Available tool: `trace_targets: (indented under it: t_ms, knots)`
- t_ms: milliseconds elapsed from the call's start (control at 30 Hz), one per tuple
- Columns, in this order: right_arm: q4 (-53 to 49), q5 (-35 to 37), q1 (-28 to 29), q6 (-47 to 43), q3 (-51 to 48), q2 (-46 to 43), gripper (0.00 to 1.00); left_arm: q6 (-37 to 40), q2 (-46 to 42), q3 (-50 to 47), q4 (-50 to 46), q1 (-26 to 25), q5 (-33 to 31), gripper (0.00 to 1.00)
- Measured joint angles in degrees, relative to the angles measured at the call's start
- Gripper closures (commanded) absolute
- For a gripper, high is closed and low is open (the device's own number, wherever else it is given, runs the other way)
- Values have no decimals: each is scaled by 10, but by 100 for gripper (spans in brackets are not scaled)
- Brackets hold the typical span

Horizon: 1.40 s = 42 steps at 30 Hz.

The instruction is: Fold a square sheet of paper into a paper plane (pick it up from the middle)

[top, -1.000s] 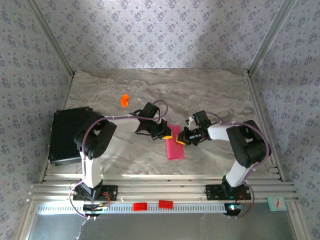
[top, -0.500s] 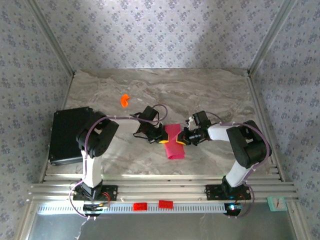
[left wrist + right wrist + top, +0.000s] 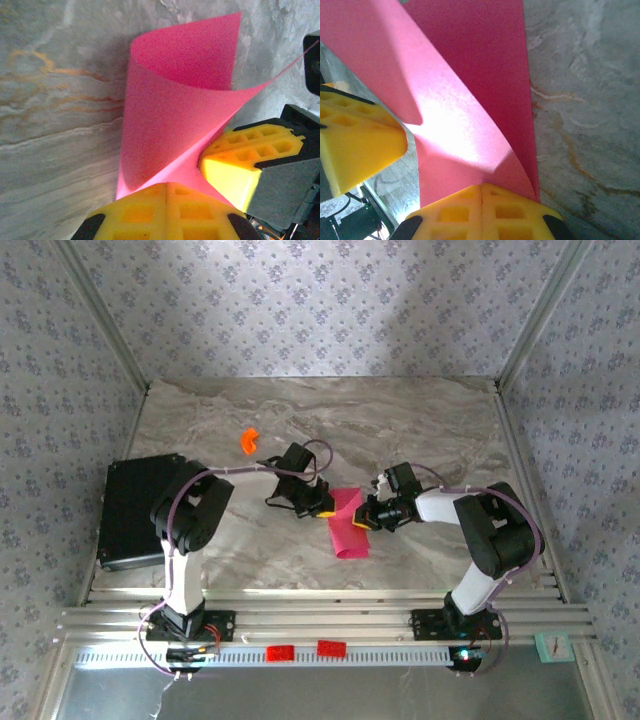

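Left tool (image 3: 322,508) and right tool (image 3: 363,520) each pinch an opposite edge of the curled pink sheet of paper (image 3: 350,540), centre frame, its lower end on the counter (image 3: 420,430).

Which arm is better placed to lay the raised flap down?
Probably the left. The left gripper is shut on the curled-up edge of the square sheet of paper and can carry it over; the right gripper, shut on the sheet beside it, can hold.

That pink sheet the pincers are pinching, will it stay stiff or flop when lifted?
Probably floppy: the pink sheet curls over between the left pincer and right pincer. Likely very light, being thin. It may crease where pinched.
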Motion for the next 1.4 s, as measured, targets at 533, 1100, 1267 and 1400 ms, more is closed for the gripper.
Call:
trace_targets:
  t_ms: [533,1100,1267,1400]
  knots:
    - [20,0,0,6,-11,-4,100,41,11,17,-38,14,-21,100]
    - [31,0,0,15,-19,-7,100,44,40,38,-3,9,-18,100]
    - [40,1,0,17,-25,-10,100,30,42,40,7,19,-21,100]
    - [47,3,0,19,-30,-12,100,10,43,40,20,29,-29,100]
